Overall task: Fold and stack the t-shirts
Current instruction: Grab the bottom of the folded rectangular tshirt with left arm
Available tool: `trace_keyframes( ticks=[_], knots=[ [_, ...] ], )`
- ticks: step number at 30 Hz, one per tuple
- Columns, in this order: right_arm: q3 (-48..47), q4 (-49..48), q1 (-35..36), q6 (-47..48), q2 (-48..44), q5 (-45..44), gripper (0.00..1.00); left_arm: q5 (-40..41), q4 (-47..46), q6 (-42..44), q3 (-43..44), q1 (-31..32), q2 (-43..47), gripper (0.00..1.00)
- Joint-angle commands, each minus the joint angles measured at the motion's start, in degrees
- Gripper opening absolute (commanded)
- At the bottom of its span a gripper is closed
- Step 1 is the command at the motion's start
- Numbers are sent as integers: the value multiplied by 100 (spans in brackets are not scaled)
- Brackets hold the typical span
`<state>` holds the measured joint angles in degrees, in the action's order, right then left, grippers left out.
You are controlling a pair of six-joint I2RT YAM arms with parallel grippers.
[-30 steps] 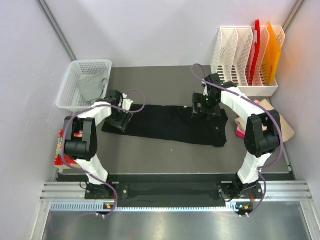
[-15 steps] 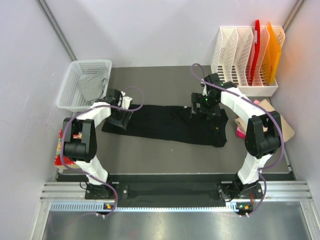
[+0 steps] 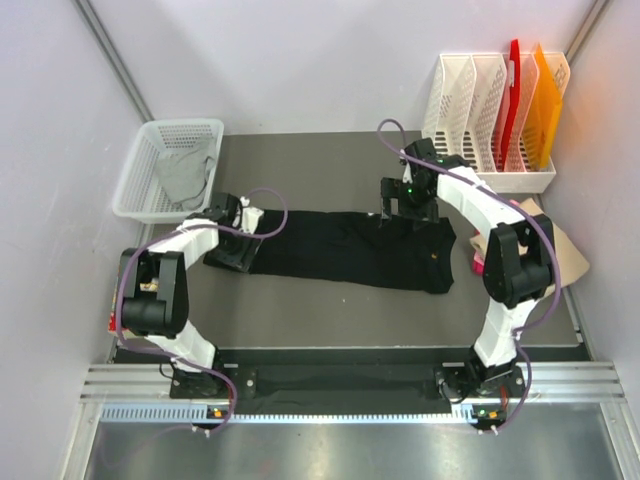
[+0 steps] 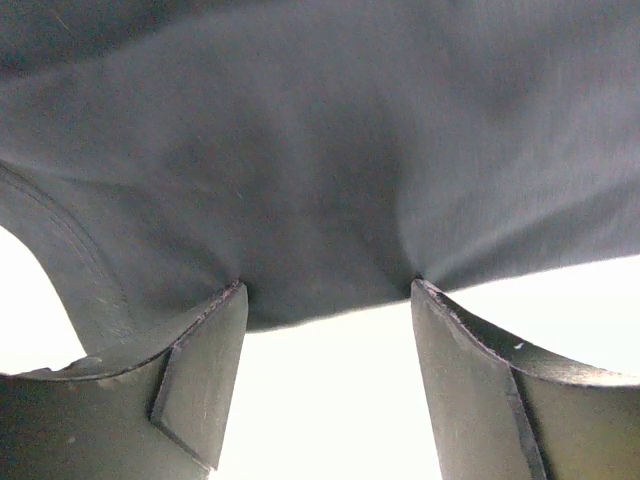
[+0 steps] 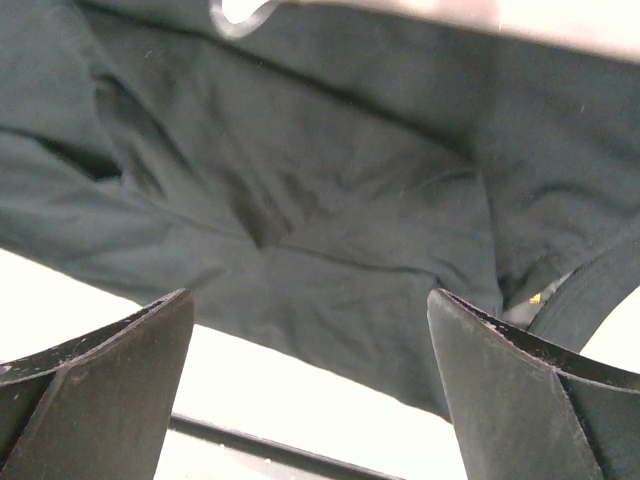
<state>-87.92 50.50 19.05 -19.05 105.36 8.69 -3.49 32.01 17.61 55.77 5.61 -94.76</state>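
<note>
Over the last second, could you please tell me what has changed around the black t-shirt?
The right gripper drew slightly away from its base, open above the long black soft t-shirt. The left arm shifted slightly outward, with the left gripper keeping to the shirt's left end. The shirt itself, the white mesh plastic basket and the grey cloth inside it stayed put.

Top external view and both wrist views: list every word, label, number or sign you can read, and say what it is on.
No text can be read in any view.
black t-shirt: a tiny gold mark near its edge, too small to read.
white basket: no label visible.
file trays: no label visible.
</note>
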Motion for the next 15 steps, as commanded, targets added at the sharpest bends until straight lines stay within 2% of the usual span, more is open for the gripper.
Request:
trace_keyframes(
  ticks=[1,5,8,11,15],
  knots=[
    [-217,39,-33,129,353,-139,100,24,1360,506,-707,-33,377,70],
    [-112,39,-68,191,511,-253,100,49,1799,770,-1032,-42,897,69],
    [-164,30,-77,209,661,-297,100,172,1853,797,-858,-139,1161,67],
    [-260,47,-85,209,845,-332,100,305,1599,709,-471,-139,1337,67],
    [-147,74,-85,182,960,-306,100,104,1764,333,755,-139,1092,68]
  ],
)
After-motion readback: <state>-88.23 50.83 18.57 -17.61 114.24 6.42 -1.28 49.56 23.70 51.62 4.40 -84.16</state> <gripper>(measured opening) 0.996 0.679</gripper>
